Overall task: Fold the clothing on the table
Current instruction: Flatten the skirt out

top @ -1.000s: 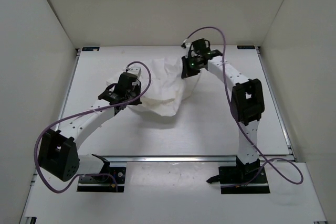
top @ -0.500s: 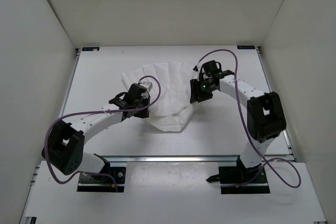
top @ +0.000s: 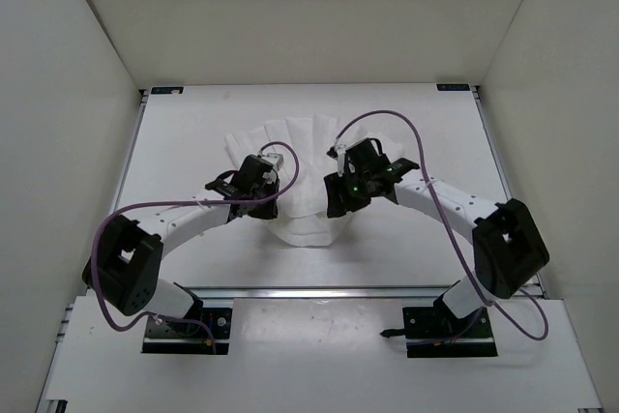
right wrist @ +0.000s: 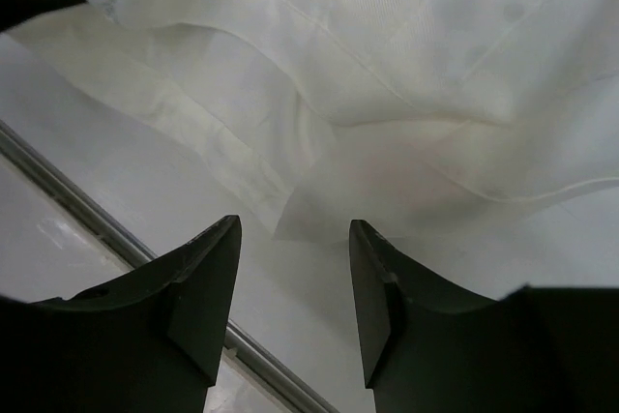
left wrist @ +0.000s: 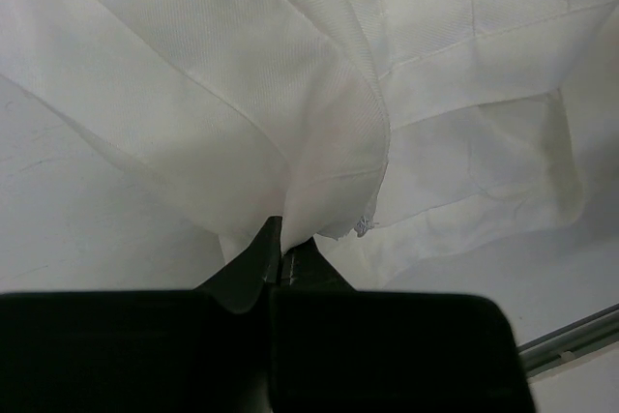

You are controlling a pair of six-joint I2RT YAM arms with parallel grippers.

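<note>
The white clothing [top: 308,166] lies bunched and partly folded over itself in the middle of the table [top: 184,132], with pleat-like creases fanning toward the back. My left gripper [top: 275,184] sits at the garment's left edge and is shut on a pinch of the clothing [left wrist: 319,171], which rises from the closed jaws [left wrist: 282,239]. My right gripper [top: 336,202] hovers at the garment's right front edge, open, nothing between its fingers [right wrist: 208,278]. The cloth's layered hem [right wrist: 309,142] lies just ahead of them.
White enclosure walls stand close round the table on three sides. The table's aluminium frame rail [top: 319,291] runs along the near edge, also in the right wrist view [right wrist: 116,229]. Purple cables loop off both arms.
Both arms have drawn the far part of the clothing toward the near edge, folding it over. The right gripper has let go and stands open; the left stays shut on the cloth.
</note>
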